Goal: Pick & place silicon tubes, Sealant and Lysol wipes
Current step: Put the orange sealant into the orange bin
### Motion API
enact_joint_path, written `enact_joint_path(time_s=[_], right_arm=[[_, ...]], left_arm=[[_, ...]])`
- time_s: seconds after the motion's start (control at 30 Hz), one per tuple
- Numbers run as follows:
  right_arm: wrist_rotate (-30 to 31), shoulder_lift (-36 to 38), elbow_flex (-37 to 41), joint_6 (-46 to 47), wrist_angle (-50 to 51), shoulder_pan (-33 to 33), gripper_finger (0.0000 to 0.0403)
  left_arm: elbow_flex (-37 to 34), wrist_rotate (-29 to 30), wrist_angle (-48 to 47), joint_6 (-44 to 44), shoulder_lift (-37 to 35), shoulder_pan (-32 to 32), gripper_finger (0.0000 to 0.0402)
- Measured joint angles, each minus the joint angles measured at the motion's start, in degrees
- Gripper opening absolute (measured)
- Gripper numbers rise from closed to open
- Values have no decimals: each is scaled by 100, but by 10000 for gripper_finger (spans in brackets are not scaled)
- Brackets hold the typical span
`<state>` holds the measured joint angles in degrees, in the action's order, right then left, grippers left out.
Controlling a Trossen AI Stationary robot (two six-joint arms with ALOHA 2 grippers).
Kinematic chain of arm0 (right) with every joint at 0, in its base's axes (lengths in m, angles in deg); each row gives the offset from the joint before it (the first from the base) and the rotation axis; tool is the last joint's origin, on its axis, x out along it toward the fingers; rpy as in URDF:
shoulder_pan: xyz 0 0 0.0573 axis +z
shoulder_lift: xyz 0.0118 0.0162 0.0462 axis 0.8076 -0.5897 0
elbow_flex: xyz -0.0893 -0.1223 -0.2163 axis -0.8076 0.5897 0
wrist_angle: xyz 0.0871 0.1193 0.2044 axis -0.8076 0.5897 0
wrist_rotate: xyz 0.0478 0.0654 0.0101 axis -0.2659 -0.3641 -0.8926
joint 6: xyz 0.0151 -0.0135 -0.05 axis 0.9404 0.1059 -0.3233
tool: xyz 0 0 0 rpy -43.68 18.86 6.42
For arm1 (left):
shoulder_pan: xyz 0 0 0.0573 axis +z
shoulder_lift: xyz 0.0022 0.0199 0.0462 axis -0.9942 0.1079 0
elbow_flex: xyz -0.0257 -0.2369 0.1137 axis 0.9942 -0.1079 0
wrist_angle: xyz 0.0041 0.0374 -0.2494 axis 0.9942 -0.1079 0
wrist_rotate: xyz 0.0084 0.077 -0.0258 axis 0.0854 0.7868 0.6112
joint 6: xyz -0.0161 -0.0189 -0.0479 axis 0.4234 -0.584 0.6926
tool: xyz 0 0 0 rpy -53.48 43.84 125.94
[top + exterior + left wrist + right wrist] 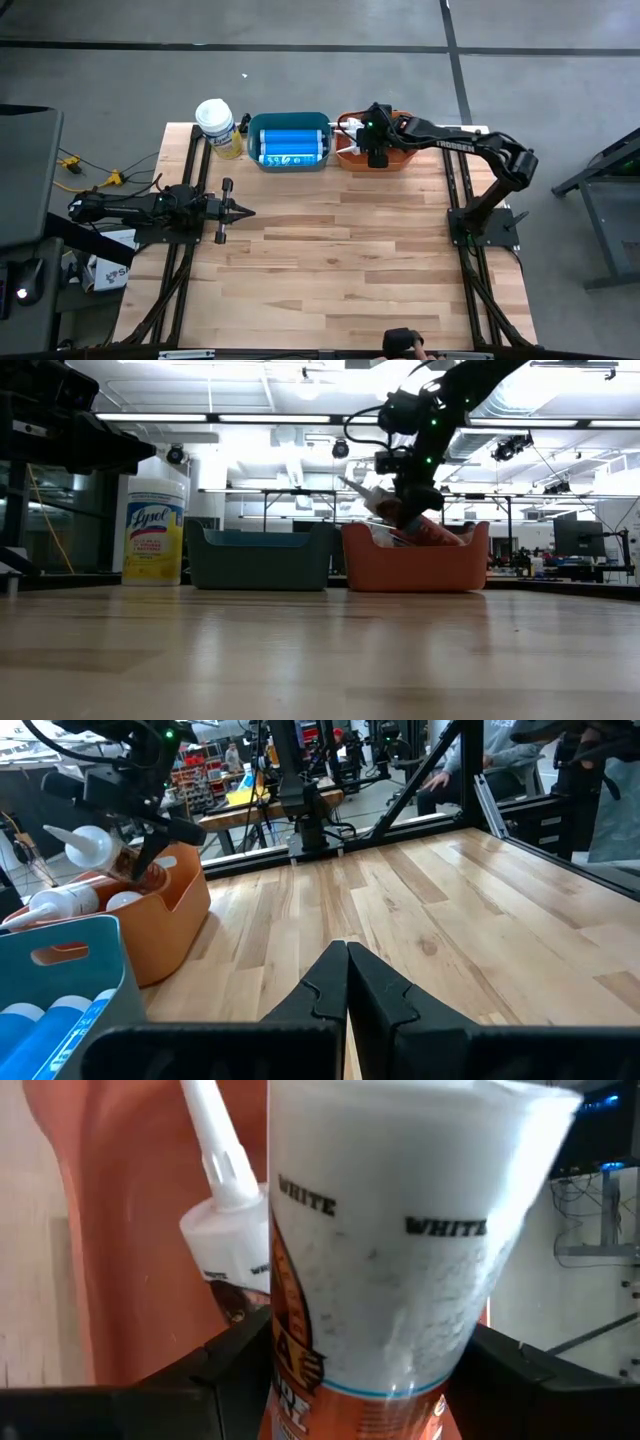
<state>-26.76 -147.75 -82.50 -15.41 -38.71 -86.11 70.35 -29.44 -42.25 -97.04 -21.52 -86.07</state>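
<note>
My right gripper point(375, 152) is over the orange bin point(350, 160) at the table's far edge, opening around a white and orange sealant tube point(380, 1270). In the low view the tube point(385, 508) tilts, its nozzle up and its lower end behind the bin wall point(415, 565). Another white nozzle-tipped tube point(225, 1220) lies in the bin. Blue tubes point(290, 147) lie in the teal bin point(290, 118). The Lysol wipes canister point(218, 128) stands upright on the table left of the teal bin. My left gripper point(243, 211) is shut and empty, at the table's left middle. My right gripper has the sealant tube's round body point(300, 1350) between its two fingers point(225, 1365), one on each side, lying across the tube. It comes from above. The tube is tilted point(400, 515), nozzle end high; whether its lower end rests in the bin is hidden by the wall.
The two bins stand side by side at the far edge, the canister point(152, 530) just left of them. A dark object point(402, 341) sits at the near edge. Bare wooden tabletop point(340, 260) lies between my arms.
</note>
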Motion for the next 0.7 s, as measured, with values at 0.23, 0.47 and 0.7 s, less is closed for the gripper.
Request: enact_joint_path(time_s=[0.23,0.47,0.7], right_arm=[[230,23,0,32,46,2,246],[539,145,0,157,82,17,247],[228,142,134,427,265,30,248]], left_arm=[[0,0,1,-2,0,0,0],[0,0,-1,-1,-1,0,0],[0,0,-1,-2,1,0,0]])
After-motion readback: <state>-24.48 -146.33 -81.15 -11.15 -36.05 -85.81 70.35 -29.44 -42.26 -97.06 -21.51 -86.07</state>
